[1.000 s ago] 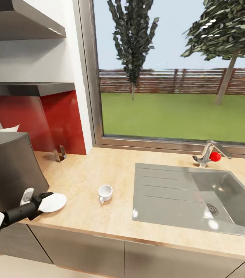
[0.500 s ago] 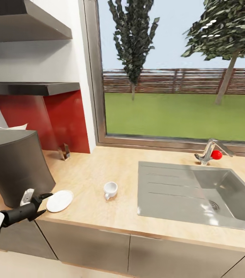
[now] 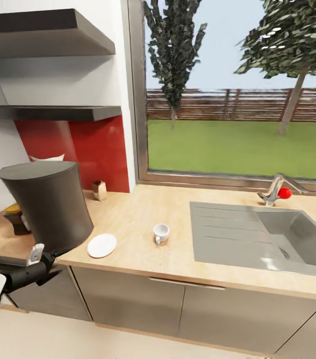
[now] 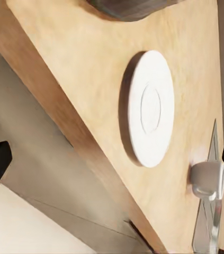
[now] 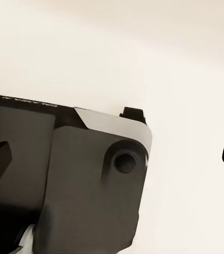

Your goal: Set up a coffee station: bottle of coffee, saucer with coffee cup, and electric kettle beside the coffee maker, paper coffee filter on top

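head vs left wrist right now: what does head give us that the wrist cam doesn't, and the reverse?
Head view alone: the whole coffee maker with the paper coffee filter peeking behind its top, the bottle of coffee beside it, the sink, the faucet, the kitchen shelf and the window.
Left wrist view alone: the saucer's centre ring up close and the worktop's front edge from above.
Both: the saucer lying bare on the kitchen countertop, and the coffee cup standing apart from it.
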